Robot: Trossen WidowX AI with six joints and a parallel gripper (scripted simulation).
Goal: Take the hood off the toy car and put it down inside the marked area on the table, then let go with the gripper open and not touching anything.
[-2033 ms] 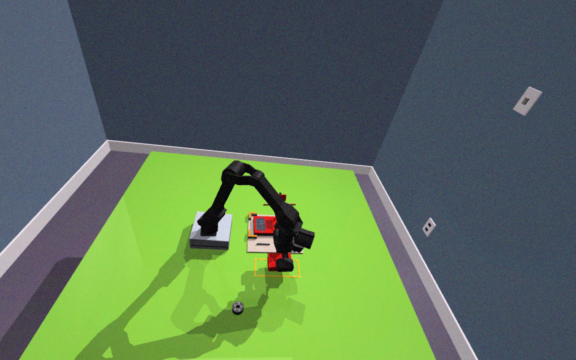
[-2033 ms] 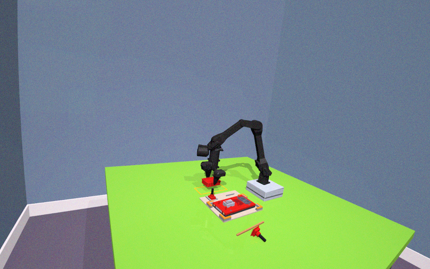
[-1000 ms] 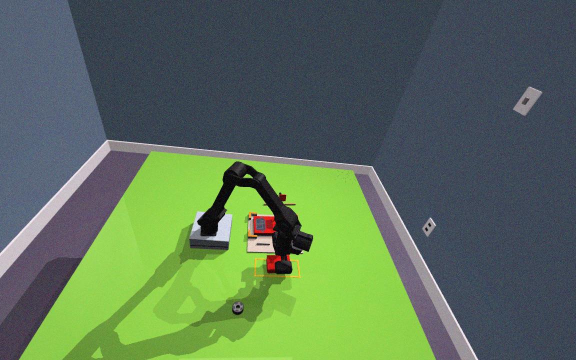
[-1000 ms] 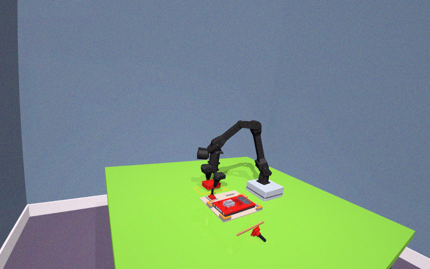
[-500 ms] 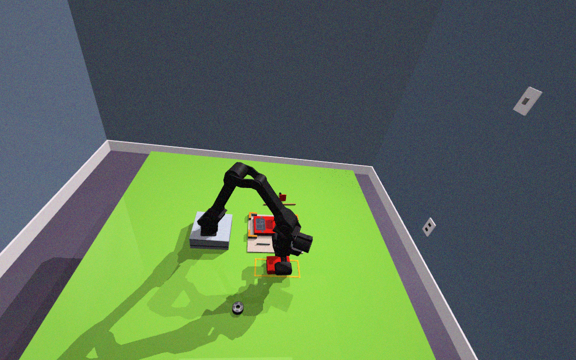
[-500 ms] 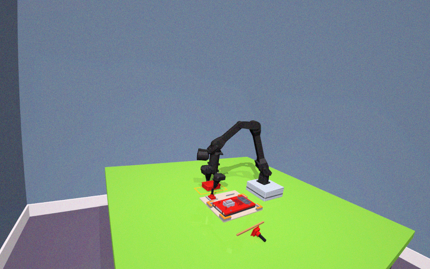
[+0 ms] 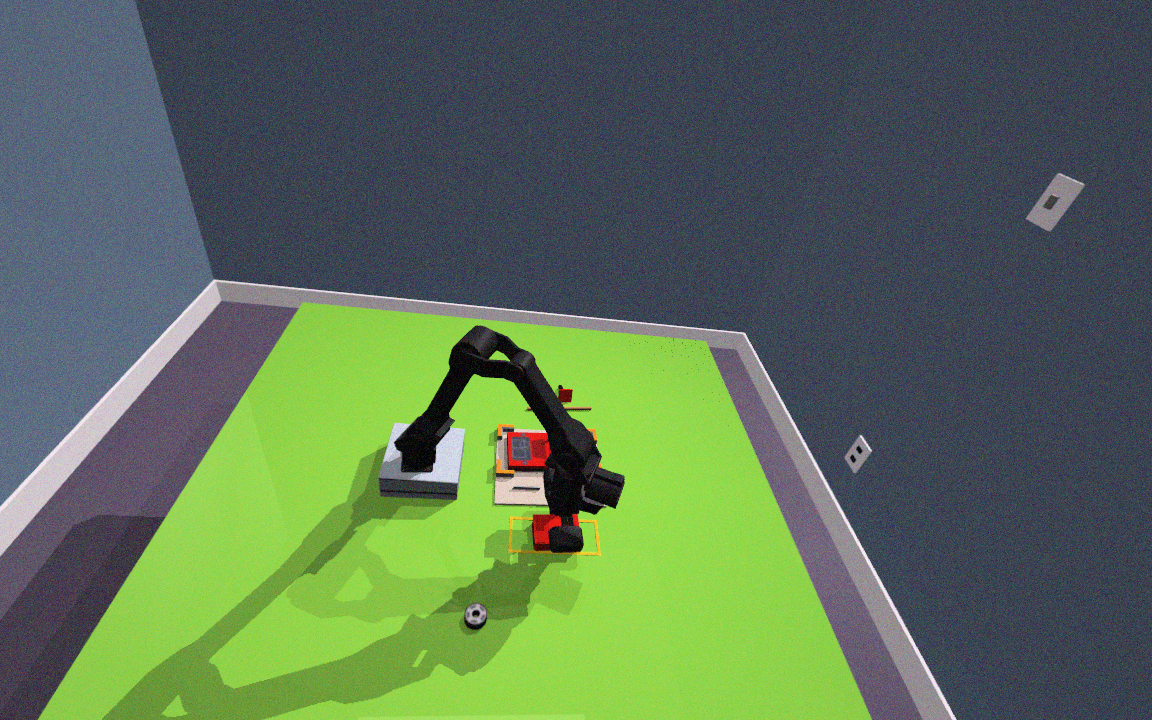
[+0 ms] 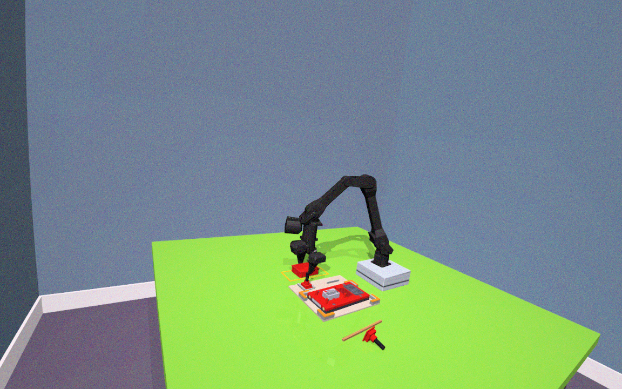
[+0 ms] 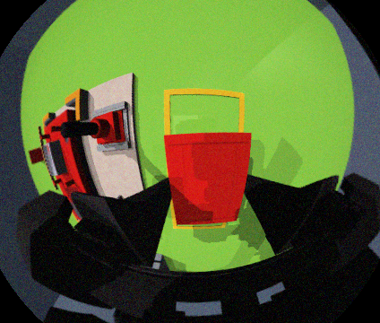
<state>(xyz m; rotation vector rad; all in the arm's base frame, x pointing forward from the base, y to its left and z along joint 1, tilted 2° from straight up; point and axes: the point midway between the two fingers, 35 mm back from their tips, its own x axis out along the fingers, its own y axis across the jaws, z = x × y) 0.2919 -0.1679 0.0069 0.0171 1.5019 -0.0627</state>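
The red hood (image 7: 541, 533) (image 8: 299, 270) (image 9: 212, 179) is between the fingers of my gripper (image 7: 564, 526) (image 8: 305, 267) (image 9: 207, 179), which is shut on its two sides. The hood is level and low over the marked area, a yellow outline (image 7: 509, 537) (image 8: 285, 276) (image 9: 204, 91). In the wrist view part of the outline shows beyond the hood and a strip of it on the near side. I cannot tell whether the hood touches the table. The red toy car (image 7: 540, 451) (image 8: 339, 302) stands beside the area with its grey engine block uncovered. The arm hides part of the car in the top view.
The car sits on a pale board (image 7: 508, 495) (image 8: 342, 279) (image 9: 123, 172) with orange corners. A red piece with a black handle (image 8: 306, 284) (image 9: 109, 130) stands on the board close to one finger. A thin stick (image 8: 352, 335) and another red handled piece (image 8: 370, 334) lie beyond. A wheel (image 7: 474, 615) lies apart.
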